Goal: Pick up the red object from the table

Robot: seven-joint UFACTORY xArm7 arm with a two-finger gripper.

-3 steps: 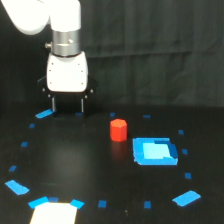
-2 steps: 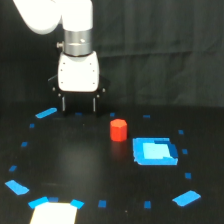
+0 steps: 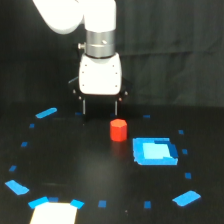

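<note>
We see a black matte table [image 3: 100, 175] filling the lower half of the view, backed by a dark curtain-like wall [image 3: 175, 50] that hangs in faint vertical folds. The room is dim, so the bright things stand out sharply against the black.

The red object [image 3: 118, 130], a small stubby red-orange block with a flat top, stands upright on the table a little right of centre. Just to its right and slightly nearer to us lies a flat blue square patch [image 3: 155, 151], close beside the block but not touching it.

The white arm [image 3: 75, 15] comes down from the top of the view, through a grey metal wrist collar [image 3: 101, 45], into a boxy white gripper body [image 3: 100, 75]. The gripper [image 3: 100, 107] sits behind and a little left of the red block, farther from us. Its two thin dark fingers [image 3: 84, 107] point straight down toward the table and stand spread apart, with bare space between them; they hold nothing, and the block lies outside them, near the right-hand finger.

Small blue tape marks dot the surface in a loose ring: a slanted strip [image 3: 46, 113] at far left, a larger piece [image 3: 17, 187] at near left, another slanted piece [image 3: 186, 198] at near right, and tiny squares scattered between. At the near left edge a pale white sheet [image 3: 54, 214] lies with blue tape at its corners.
</note>
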